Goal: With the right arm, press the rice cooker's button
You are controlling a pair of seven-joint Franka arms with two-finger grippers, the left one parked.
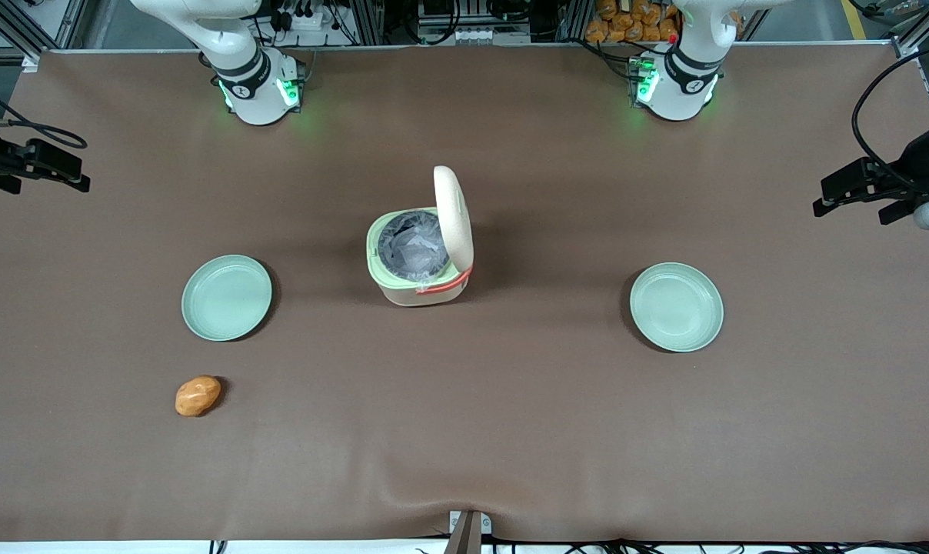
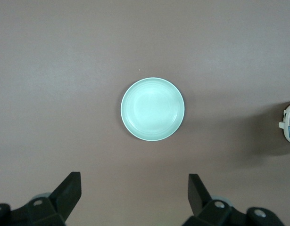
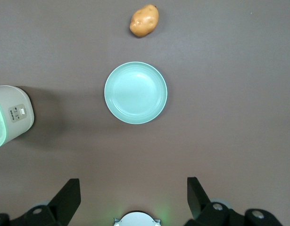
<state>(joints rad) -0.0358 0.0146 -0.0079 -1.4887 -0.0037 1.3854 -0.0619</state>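
The rice cooker stands mid-table, cream-white with a pale green rim. Its lid is tipped up and open, so the grey inner pot shows, and the coral-red handle lies at the side nearer the front camera. In the right wrist view the rice cooker shows a small control panel with a button on its wall. My right gripper hangs high over the table toward the working arm's end, well away from the cooker. It is open with nothing between its black fingers. In the front view the right gripper shows at the frame's edge.
A pale green plate lies under the gripper's view, with a potato nearer the front camera than it. A second green plate lies toward the parked arm's end. The working arm's base stands at the table's back edge.
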